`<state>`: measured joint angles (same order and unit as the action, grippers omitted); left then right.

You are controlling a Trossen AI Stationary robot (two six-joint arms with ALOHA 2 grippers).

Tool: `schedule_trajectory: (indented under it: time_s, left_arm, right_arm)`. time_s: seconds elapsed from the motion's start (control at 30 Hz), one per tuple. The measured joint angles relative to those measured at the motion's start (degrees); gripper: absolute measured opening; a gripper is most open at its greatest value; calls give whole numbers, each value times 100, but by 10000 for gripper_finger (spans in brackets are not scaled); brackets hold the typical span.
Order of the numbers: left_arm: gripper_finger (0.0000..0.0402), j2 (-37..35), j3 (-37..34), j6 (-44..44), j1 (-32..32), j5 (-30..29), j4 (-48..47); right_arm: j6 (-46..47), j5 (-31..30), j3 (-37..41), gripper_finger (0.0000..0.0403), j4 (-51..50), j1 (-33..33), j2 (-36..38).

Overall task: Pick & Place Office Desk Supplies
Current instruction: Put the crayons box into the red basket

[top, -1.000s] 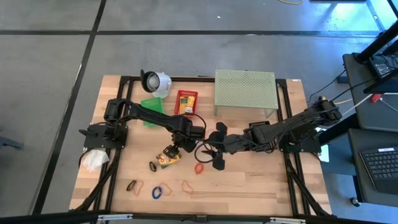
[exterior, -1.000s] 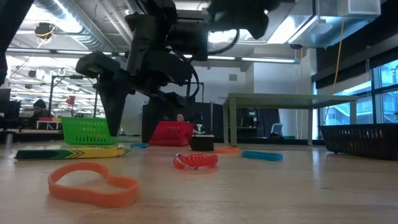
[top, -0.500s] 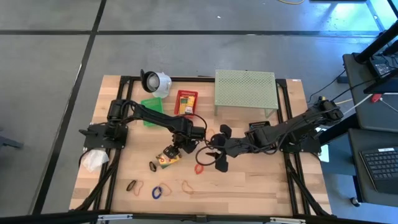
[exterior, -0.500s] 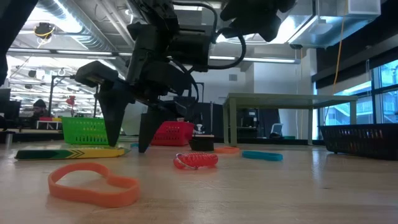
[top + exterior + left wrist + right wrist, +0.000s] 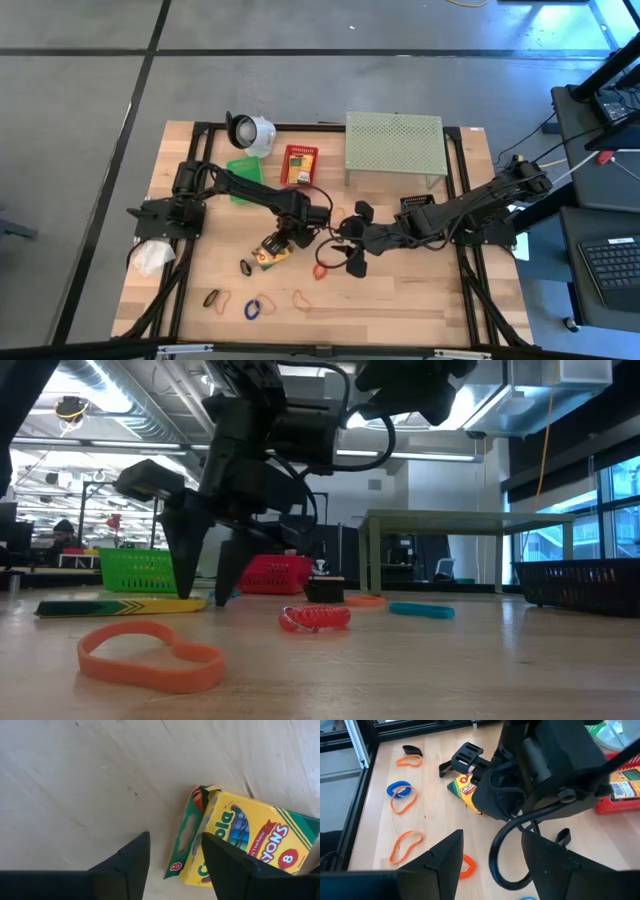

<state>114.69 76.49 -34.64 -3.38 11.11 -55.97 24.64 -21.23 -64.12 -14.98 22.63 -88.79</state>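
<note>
A yellow-and-green crayon box (image 5: 267, 257) lies flat on the wooden table, its green end flap (image 5: 183, 840) open. My left gripper (image 5: 276, 243) points down over that end, open. One finger stands on the bare wood, the other at the box's yellow corner (image 5: 212, 827), and the flap lies in the gap between them. In the low view both fingertips (image 5: 186, 592) reach down to the tabletop. My right gripper (image 5: 353, 240) hovers open to the right of it, above a red coiled band (image 5: 320, 270), holding nothing. My left gripper comes at the crayon box's flap end (image 5: 200, 820) from above, fingers pointing down, one on each side of the flap. Whether a finger touches the box, I cannot tell. The box lies flat on the table.
A black rubber band (image 5: 246, 266) lies beside the box. Orange, blue and black rubber bands (image 5: 253, 308) are strewn near the front edge. At the back stand a green basket (image 5: 242, 168), a red basket (image 5: 298, 165), a white round object (image 5: 250, 130) and a pale green perforated shelf (image 5: 394, 148).
My left gripper's fingers have drawn a little closer together over the crayon box's flap end.
</note>
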Motion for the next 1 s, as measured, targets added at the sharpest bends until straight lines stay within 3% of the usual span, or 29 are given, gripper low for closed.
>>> schedule_trajectory:
  time_s: [0.4, 0.77, 1.0]
  left_arm:
    - [121, 14, -18, 41, -216, 133, -165]
    - [11, 20, -20, -221, -244, 112, -127]
    - [2, 4, -14, -331, -363, -303, -100]
  right_arm:
    - [45, -85, 9, 204, 1, 30, 235]
    - [21, -90, 7, 204, 13, 114, 414]
    - [-19, -244, 7, 204, 4, 181, 461]
